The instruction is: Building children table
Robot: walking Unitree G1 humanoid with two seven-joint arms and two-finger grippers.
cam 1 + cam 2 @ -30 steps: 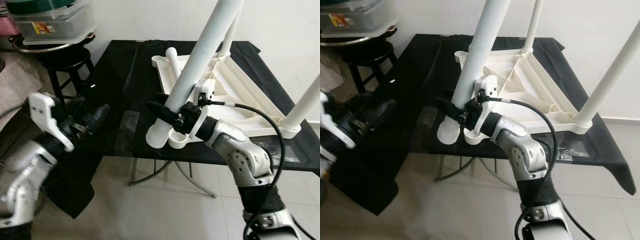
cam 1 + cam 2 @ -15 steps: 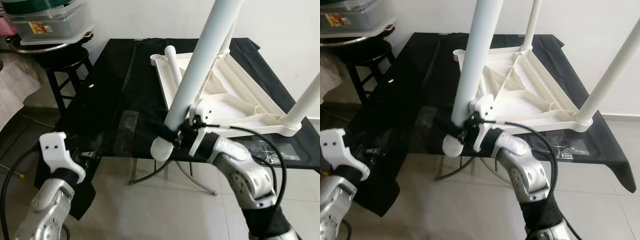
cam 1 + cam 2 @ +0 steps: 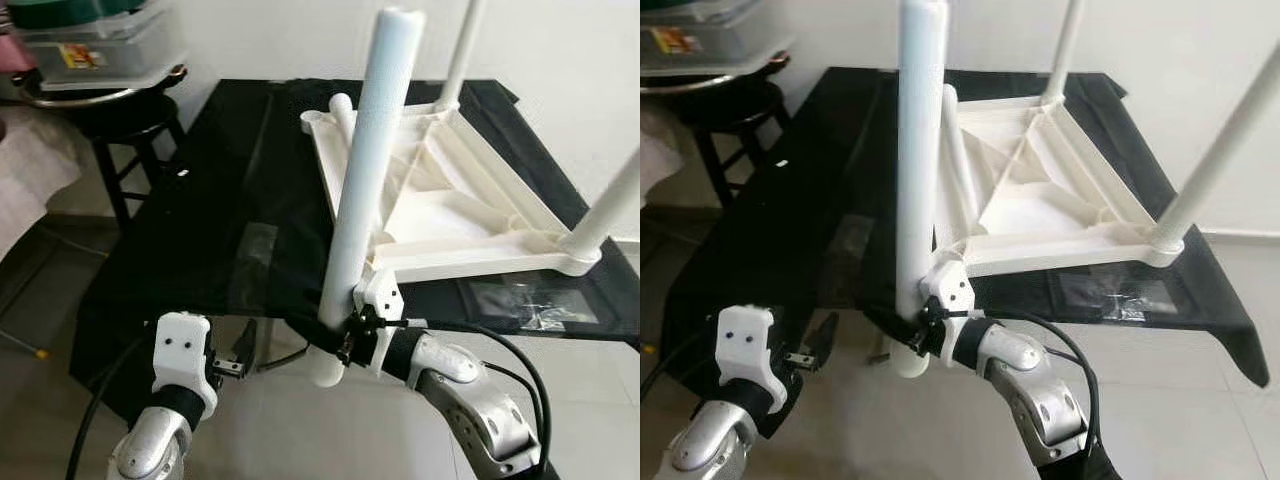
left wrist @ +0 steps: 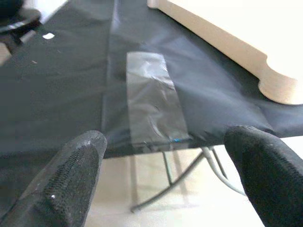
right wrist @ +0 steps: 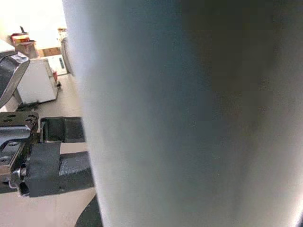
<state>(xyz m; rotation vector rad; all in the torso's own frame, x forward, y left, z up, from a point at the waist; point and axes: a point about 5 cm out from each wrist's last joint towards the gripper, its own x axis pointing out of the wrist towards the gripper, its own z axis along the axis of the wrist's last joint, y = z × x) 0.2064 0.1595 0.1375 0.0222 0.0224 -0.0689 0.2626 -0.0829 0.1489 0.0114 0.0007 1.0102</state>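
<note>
This looks like a room in a home. The floor point(image 3: 300, 430) is pale glossy tile and the wall point(image 3: 560, 40) plain white. A folding counter point(image 3: 230, 200) draped in black cloth stands on thin metal legs. Beyond its far left corner, a dark wooden stool point(image 3: 130, 125) carries what seem to be stacked plastic storage boxes point(image 3: 95, 45).
</note>
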